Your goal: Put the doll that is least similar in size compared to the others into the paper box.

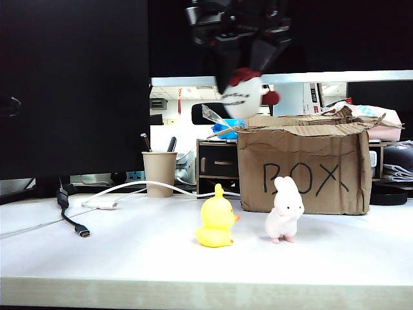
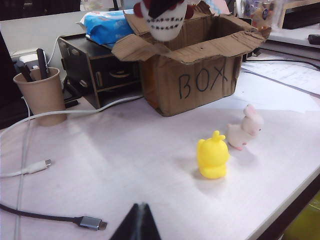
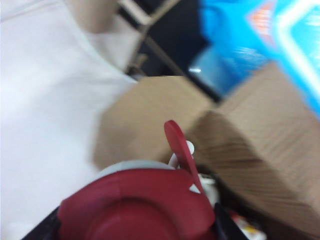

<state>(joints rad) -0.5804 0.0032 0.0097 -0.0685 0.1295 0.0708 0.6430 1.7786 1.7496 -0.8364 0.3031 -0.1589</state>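
Note:
The doll, a white jar-shaped plush with a dark-red lid and black characters, hangs in the air above the left end of the paper box. My right gripper is shut on its red lid, which fills the right wrist view as the doll with a black finger at each side. From the left wrist I see the doll over the open box. My left gripper is shut, well above the table, far from the box, holding nothing.
A small yellow duck and a small white-pink rabbit stand in front of the box. A paper cup with pens sits to the left. White and black cables lie on the table's left. A black drawer unit stands behind.

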